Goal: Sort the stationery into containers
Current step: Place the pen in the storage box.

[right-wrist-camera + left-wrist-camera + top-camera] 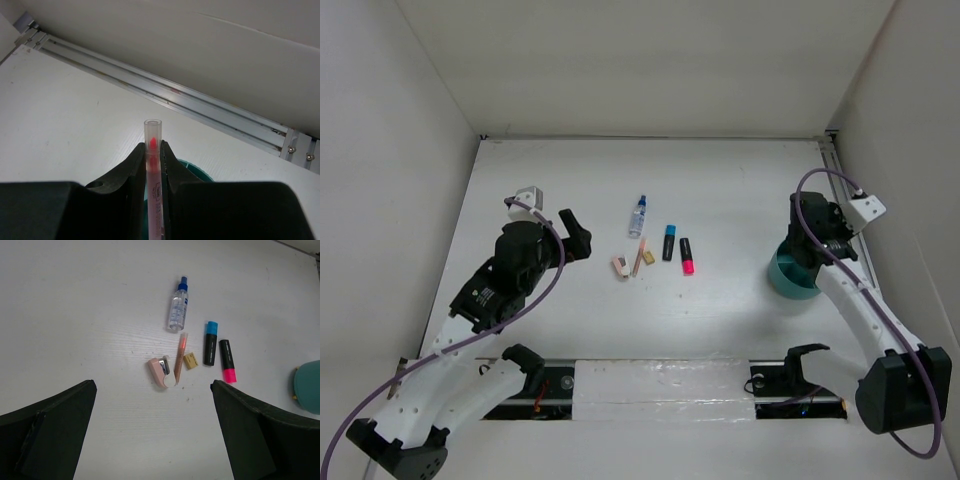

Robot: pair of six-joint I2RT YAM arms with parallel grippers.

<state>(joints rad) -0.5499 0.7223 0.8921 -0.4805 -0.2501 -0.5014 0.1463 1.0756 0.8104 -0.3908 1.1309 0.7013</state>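
My right gripper is shut on a thin pink pen with a clear cap, held above the round teal cup near the table's right edge. On the middle of the table lie a clear bottle with a blue cap, a blue-black highlighter, a pink-black highlighter, an orange-pink pencil, a tan eraser and a pinkish block. My left gripper hangs open above the table, just left of these items, with nothing between its fingers.
White walls enclose the table on three sides. A metal rail runs along the right wall behind the cup. The arm bases and a taped strip sit at the near edge.
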